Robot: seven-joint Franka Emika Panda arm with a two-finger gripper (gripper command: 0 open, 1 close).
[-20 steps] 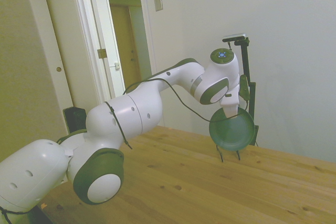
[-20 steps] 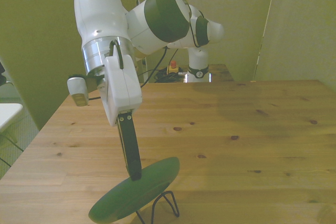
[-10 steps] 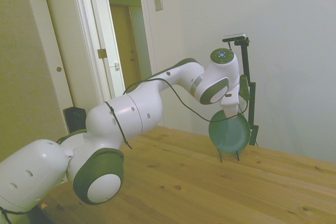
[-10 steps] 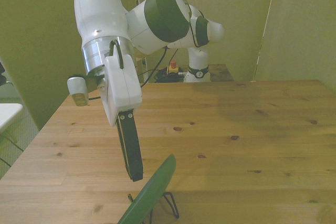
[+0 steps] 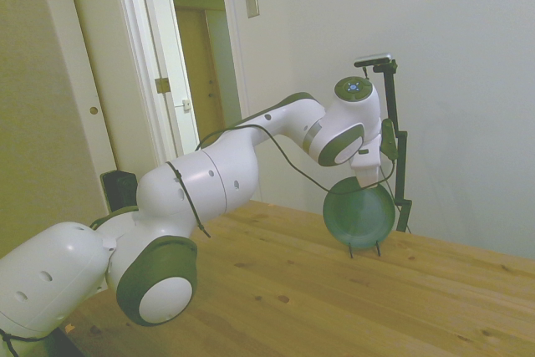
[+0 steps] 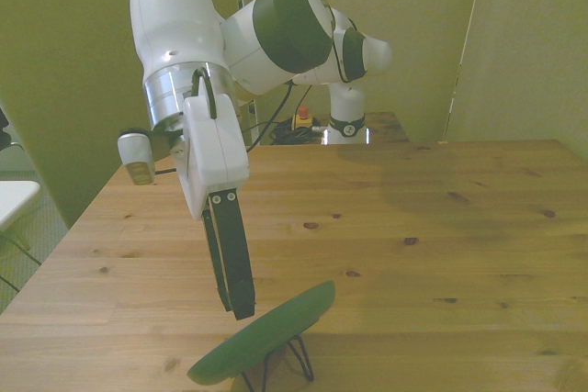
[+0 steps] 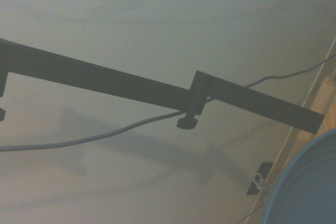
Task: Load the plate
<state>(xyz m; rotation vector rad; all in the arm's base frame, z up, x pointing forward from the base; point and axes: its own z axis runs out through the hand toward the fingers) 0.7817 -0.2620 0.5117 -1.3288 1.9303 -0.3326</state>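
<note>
A pale, plain wall [image 5: 468, 81] rises behind a wooden table [image 5: 334, 298] with visible knots. Left of that wall in the side view, a white-framed doorway [image 5: 196, 81] opens onto a dim hallway, and a small wall plate [image 5: 252, 2] sits just beside the frame. Across the table in the front view, yellowish walls [image 6: 404, 25] meet the floor.
</note>
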